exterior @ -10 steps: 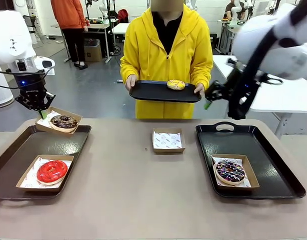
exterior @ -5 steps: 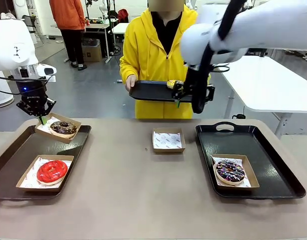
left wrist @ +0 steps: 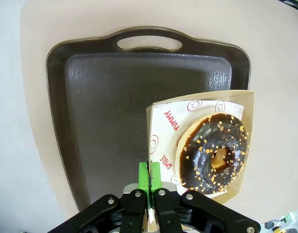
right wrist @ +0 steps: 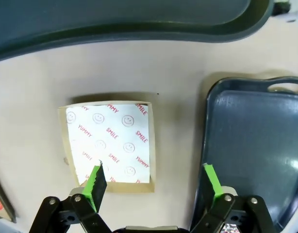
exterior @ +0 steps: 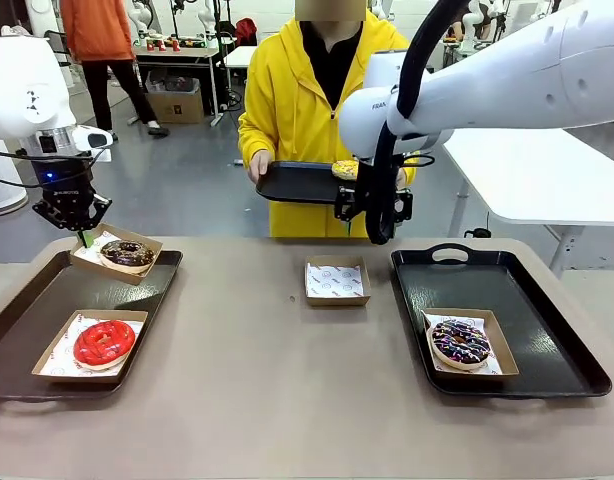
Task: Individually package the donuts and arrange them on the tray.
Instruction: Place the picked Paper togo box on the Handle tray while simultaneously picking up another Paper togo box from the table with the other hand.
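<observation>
My left gripper [exterior: 83, 236] [left wrist: 149, 180] is shut on the edge of a paper-lined box [left wrist: 236, 99] holding the chocolate donut [exterior: 126, 252] [left wrist: 214, 153]; the box sits tilted over the far rim of the left tray [exterior: 47, 300] [left wrist: 105, 97]. On that tray the red donut [exterior: 104, 343] lies in its box. The sprinkled donut [exterior: 460, 341] sits boxed on the right tray [exterior: 547, 320] [right wrist: 246, 145]. A person holds a black tray [exterior: 297, 183] [right wrist: 115, 19] with the yellow donut [exterior: 343, 169] on it. My right gripper [exterior: 377, 230] [right wrist: 154, 180] hangs open above an empty box [exterior: 337, 281] [right wrist: 110, 141].
The tan table [exterior: 287, 400] has free room in the middle and front. The right arm's white links [exterior: 507, 80] cross the upper right of the front view. Another person and tables stand far behind.
The right arm has swung left from the right side to in front of the person's tray, over the empty box. The left gripper and its box have barely shifted.
</observation>
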You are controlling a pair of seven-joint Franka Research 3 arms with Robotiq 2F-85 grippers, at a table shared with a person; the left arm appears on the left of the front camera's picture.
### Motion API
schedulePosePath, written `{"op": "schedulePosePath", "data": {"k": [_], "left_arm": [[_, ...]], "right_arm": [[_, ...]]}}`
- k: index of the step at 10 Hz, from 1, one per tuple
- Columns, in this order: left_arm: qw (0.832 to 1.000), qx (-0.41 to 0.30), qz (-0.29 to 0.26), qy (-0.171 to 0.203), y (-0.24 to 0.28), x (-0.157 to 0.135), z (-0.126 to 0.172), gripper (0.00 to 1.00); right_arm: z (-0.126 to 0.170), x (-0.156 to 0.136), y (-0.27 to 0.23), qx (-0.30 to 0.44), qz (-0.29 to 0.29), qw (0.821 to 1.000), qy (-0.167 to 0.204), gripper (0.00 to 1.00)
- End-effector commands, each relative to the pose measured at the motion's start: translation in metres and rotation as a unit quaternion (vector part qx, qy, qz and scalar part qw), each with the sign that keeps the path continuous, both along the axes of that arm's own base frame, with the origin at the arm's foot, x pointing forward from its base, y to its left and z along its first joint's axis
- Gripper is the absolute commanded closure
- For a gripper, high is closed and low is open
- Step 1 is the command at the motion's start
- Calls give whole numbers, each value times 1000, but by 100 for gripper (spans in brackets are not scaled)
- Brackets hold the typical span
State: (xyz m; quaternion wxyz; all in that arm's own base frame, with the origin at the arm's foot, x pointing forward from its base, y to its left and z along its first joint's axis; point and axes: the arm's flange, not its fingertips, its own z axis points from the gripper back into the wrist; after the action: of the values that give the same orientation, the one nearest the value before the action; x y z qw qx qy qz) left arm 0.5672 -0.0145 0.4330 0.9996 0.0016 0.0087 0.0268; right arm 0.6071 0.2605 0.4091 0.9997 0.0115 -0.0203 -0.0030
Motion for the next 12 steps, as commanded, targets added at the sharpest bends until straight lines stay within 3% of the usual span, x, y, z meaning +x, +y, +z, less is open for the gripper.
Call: {"op": "schedulePosePath", "data": {"k": [1,4,5,9,12], "left_arm": [[1000,-3,2,-3,0,-1,3,99],[1000,-3,2,-3,0,-1,3,99],[1000,-3,2,-3,0,-1,3,99],[1000,0,0,0,0,0,0,99],[1000,-19,-10,-2,2,0,-14,99]], "right_arm": [[-22,-9,-4,11,14,1000,-22,0],[-24,-29,-9,71,9,997,-38,0],[-25,-4,2,17,6,1000,-23,0],[-26,-10,1,31,4,999,-25,0],[-47,-21,1,26,-3,999,-25,0]]}}
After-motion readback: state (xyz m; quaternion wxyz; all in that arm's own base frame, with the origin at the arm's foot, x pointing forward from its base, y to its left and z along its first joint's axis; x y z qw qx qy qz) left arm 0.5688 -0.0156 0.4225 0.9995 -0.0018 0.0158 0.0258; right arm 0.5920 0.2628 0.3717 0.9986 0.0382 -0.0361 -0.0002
